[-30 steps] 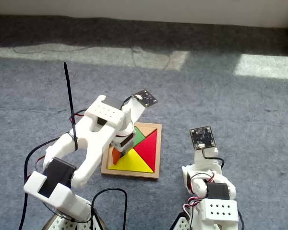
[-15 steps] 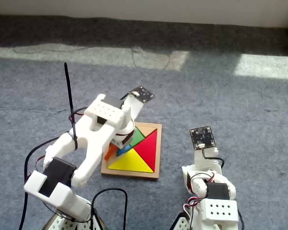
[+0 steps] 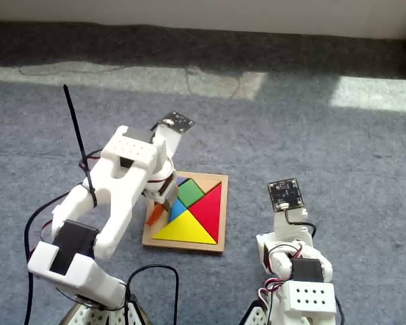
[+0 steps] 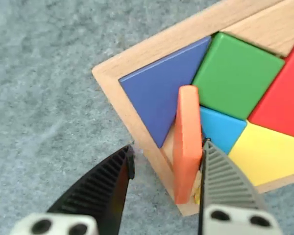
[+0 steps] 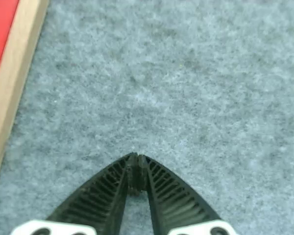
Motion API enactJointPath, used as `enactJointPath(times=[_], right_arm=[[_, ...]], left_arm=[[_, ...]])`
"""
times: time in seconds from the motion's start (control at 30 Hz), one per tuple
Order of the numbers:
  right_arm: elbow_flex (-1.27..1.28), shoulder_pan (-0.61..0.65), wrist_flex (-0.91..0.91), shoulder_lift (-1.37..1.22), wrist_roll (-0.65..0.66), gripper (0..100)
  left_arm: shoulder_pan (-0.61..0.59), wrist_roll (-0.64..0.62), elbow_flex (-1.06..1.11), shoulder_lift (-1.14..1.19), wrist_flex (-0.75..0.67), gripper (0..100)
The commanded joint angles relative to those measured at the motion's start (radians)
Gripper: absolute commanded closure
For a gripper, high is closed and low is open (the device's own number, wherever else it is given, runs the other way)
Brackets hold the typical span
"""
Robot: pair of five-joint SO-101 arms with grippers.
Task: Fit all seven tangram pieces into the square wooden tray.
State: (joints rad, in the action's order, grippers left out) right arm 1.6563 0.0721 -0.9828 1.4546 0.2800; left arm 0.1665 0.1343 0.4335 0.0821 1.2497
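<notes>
The square wooden tray [image 4: 112, 83] [image 3: 189, 245] holds a dark blue triangle [image 4: 161, 93], a green square [image 4: 235, 73] [image 3: 191, 193], a light blue piece [image 4: 220, 128], a red triangle [image 4: 279, 103] [image 3: 210, 206] and a yellow triangle [image 4: 269, 152] [image 3: 186, 229]. An orange piece [image 4: 187, 142] [image 3: 152, 215] stands on its edge, tilted across the tray's left rim. My left gripper [image 4: 167, 148] is open above that rim; one finger [image 4: 225, 181] is next to the orange piece, the other [image 4: 108, 186] is over the carpet. My right gripper [image 5: 136, 159] is shut on nothing, low over the carpet right of the tray.
Grey carpet [image 3: 311, 122] lies all around the tray. A bare wooden patch [image 4: 264, 24] shows in the tray's far corner. The right arm [image 3: 294, 267] sits at the near right, the left arm's cables [image 3: 155, 271] at the near left.
The left arm has drawn back to the left from over the tray. Its gripper has opened and let go of the orange piece, which now leans on the tray's left rim. The right arm is unchanged.
</notes>
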Motion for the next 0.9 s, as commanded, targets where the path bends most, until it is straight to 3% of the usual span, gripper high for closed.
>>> enactJointPath(times=[0.0,0.4,0.6,0.87], right_arm=[[-0.007,-0.012,0.015,0.012,0.011,99.3],[-0.007,-0.012,0.015,0.012,0.011,99.3],[-0.005,-0.012,0.013,0.012,0.046,99.3],[-0.005,-0.012,0.012,0.012,0.055,99.3]], left_arm=[[-0.035,0.014,-0.061,-0.024,0.006,77],[-0.044,0.014,-0.263,-0.025,0.175,77],[-0.076,0.015,-0.259,-0.012,0.130,77],[-0.067,0.015,-0.028,-0.021,-0.014,77]])
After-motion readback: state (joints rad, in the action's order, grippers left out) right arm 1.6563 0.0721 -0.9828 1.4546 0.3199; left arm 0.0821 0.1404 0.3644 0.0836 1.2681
